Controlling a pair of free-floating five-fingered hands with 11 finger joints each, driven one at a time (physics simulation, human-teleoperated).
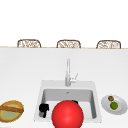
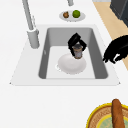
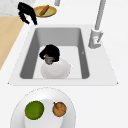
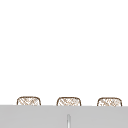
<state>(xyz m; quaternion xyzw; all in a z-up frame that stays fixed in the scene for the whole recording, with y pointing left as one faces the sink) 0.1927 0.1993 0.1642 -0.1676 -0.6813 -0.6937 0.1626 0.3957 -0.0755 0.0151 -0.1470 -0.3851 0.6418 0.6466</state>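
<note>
1. Counter [image 1: 20, 75], white and wide, with one grey sink [image 2: 75, 81] set in it.
2. Big red ball [image 1: 67, 114], one, low in the front view, at the near edge of the sink.
3. Chairs [image 1: 29, 43] far at the back, three in a row.
4. White plate [image 3: 45, 95] right of the sink, one. Yellow plate [image 3: 51, 12] left of the sink, one, with one long bread [image 1: 11, 109] lying across it.
5. White round dish [image 2: 71, 65] on the sink floor, one, near the middle.
6. Tall tap [image 1: 68, 72], one, behind the sink.
7. Hands, two, both black.
   - Right hand [image 2: 75, 40] down inside the sink, fingers curled round a little cup [image 2: 78, 53].
   - Left hand [image 2: 116, 51] in the air by the front edge of the sink, on its left side. Fingers hanging down, loosely bent, holding nothing.
8. Little cup, one, brown and grey, standing straight up. Held right under the right hand and just over the white round dish; cannot tell if touching it. Much closer to the right hand than to the left hand, well apart from the left one.
9. Fruits on the white plate, two: one green [image 3: 34, 110], one orange [image 3: 59, 109], side by side.
</note>
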